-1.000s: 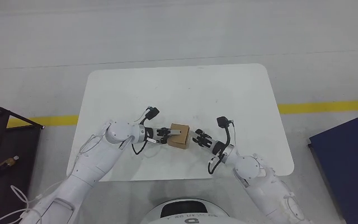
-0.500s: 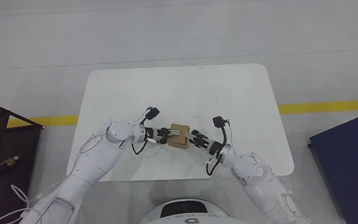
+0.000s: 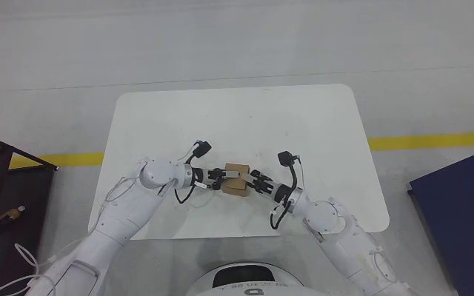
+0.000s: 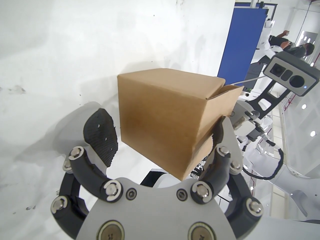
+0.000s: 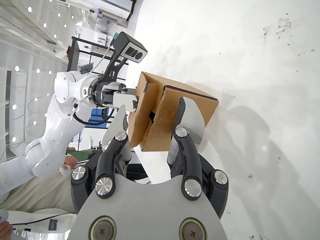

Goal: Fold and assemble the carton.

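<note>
Two grippers flank the carton (image 3: 237, 179), which sits on the table (image 3: 296, 126) toward the robot's edge. The left gripper (image 3: 219, 176) is spread wide, one finger touching a carton side, the other pad just clear. The right gripper (image 3: 255, 180) is partly open, straddling loose end flaps.

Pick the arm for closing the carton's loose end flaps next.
Right, probably. Its gripper sits open at the carton end where the flaps stand ajar, with a finger on either side of them. The left gripper faces a closed side, so it is better used for bracing.
</note>
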Robot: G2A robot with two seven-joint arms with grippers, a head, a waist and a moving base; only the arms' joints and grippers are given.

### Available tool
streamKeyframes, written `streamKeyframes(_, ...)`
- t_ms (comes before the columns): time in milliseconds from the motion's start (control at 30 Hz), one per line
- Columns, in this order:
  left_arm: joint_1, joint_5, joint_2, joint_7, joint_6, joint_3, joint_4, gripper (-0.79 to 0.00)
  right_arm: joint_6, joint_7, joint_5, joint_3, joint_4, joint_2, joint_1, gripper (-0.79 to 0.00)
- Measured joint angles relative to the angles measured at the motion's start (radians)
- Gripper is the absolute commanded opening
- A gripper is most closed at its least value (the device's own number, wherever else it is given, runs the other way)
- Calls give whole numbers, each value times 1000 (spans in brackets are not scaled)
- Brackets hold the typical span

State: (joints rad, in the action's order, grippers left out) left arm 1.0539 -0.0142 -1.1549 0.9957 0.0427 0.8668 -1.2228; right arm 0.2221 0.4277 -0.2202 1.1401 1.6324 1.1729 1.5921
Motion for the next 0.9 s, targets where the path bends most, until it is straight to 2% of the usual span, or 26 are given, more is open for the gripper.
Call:
streamKeyframes(200,-1,-3,1,5,3,4,-3,0,-1,3,2,-2,1,0,-5,-348)
streamKeyframes(233,-1,-3,1,5,3,4,-4,0,-2,3,2,-2,2,0,-6,-314)
streamKeyframes(267,-1,-4,1,5,3,4,-4,0,-3,3,2,-3,3,0,-6,-314)
streamKeyframes(500,-4,-2,0,8,2,5,0,0,-11,6,5,-5,2,0,-12,-394)
streamKeyframes(667,-6,1,-1,8,0,2,5,0,-16,8,8,-8,-5,0,-17,-360)
streamKeyframes(900,-9,-4,-2,5,4,5,4,0,3,-16,16,11,8,-3,-2,-397)
